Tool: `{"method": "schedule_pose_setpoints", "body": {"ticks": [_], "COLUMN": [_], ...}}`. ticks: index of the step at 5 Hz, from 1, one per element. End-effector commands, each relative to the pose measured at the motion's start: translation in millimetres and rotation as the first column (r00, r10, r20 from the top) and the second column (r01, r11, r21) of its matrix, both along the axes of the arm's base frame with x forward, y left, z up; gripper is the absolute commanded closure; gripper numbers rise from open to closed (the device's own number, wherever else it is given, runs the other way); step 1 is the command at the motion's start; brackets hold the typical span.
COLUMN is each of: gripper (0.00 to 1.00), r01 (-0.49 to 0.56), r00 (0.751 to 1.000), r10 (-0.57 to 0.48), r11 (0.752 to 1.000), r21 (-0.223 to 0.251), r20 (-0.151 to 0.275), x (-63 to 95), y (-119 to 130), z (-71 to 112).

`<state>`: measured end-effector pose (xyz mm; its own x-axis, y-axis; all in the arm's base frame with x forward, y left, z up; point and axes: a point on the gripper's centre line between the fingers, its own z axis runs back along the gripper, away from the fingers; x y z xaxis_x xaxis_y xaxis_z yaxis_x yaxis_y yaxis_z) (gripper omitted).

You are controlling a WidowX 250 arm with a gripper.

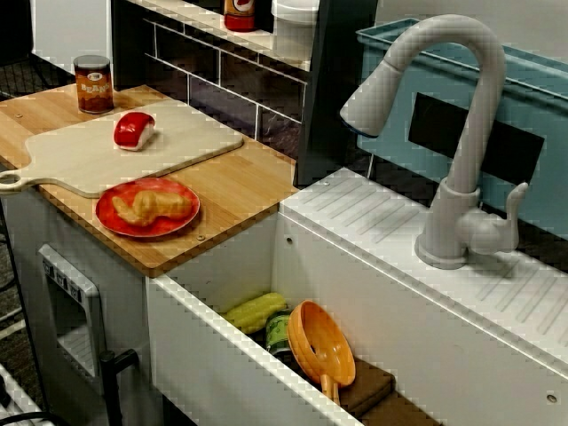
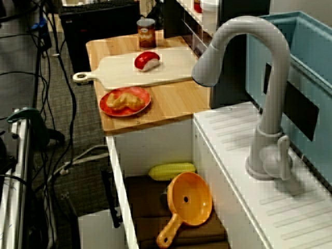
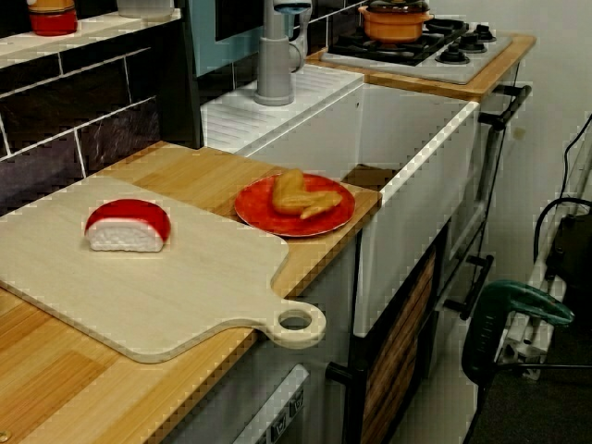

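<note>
No gripper shows in any of the 3 views, so I cannot tell whether its fingers are spread, pressed together or pinching anything. In the view across the sink, a piece of nigiri sushi [image 1: 134, 130] with a red top on white rice sits on the pale wooden cutting board [image 1: 191, 142], which lies flat on the butcher-block counter [image 1: 244, 182]. Just in front of the board, near the counter's edge, a red plate [image 1: 110, 218] holds a piece of fried chicken [image 1: 153, 207]. A small can with a brown label [image 1: 93, 82] stands upright at the far corner of the counter, just beyond the board. To the right, the white sink [image 1: 226, 266] sits below counter level. Inside it an ear of yellow corn [image 1: 256, 311] lies on its side against the wall nearest the counter. A green can [image 1: 280, 333] stands beside the corn, and an orange strainer [image 1: 319, 342] rests on a brown mat [image 1: 371, 386] close against that can. From the higher view over the sink, the strainer's bowl faces up with 1 hole in its middle, and its handle points toward the sink's front wall. A grey faucet [image 1: 453, 133] rises from the ribbed white drainboard [image 1: 373, 222], its spout arching over the basin. In the view along the counter, an orange pot [image 3: 396, 20] sits on the stove [image 3: 462, 51] beyond the sink.
</note>
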<state>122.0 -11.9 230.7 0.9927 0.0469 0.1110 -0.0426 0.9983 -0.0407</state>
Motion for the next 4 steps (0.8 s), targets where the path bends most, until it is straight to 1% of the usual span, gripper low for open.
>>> {"method": "schedule_pose_setpoints", "body": {"ticks": [1, 2, 3, 4], "gripper": [0.00, 0.00, 0.00, 0.00], "r01": [-0.025, -0.014, -0.029, -0.022], "r00": [0.993, 0.994, 0.995, 0.997], "r10": [0.014, 0.000, 0.016, 0.012], "r11": [0.995, 0.992, 0.990, 0.992], "r21": [0.100, 0.122, 0.135, 0.127], "r20": [0.114, 0.112, 0.099, 0.081], "x": [29.7, 47.2, 67.6, 80.3], "y": [23.2, 28.1, 34.9, 44.9], "z": [-20.0, -35.2, -40.6, -57.8]}}
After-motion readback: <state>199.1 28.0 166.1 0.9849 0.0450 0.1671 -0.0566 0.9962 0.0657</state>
